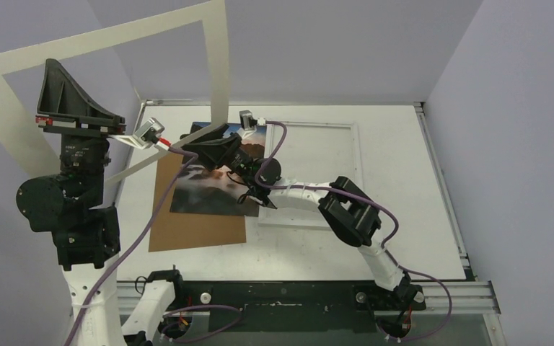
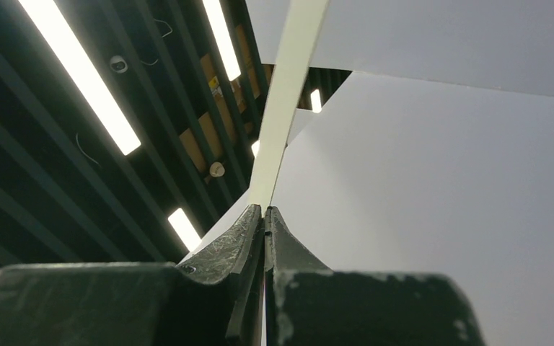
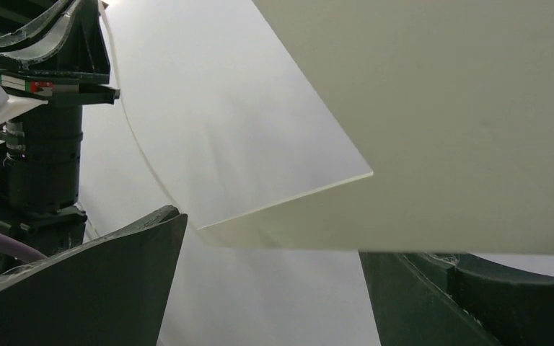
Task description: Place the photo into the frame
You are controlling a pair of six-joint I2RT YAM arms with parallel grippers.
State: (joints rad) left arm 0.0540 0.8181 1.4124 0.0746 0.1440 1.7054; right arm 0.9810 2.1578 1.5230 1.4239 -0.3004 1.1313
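The white table (image 1: 404,180) fills the booth floor. Above its 9 o'clock side a large cream mat (image 1: 115,34), a thin, flat card rectangle with a wide window cut in it, hangs tilted in the air.

The left arm (image 1: 72,187) stands tall at 9 o'clock, its wrist turned upward. The left gripper (image 1: 48,65) has its black, scuffed, wedge-shaped claws pressed together on a strip of the mat, seen edge-on in the left wrist view.

The right arm (image 1: 346,216) reaches from its base at 5 o'clock, elbow bent, forearm running toward 10 o'clock over the table's middle. The right gripper (image 1: 205,140) has its claws spread wide and holds nothing. Its dark fingers (image 3: 115,274) point up at the mat's corner.

A brown cardboard backing board (image 1: 195,234) lies flat at 8 o'clock. The frame (image 1: 357,173), thin-edged and white, lies flat near the centre, toward 1 o'clock. The photo (image 1: 202,191), glossy with dark mountains and mist, lies on the board at the frame's 9 o'clock, partly under the right gripper.
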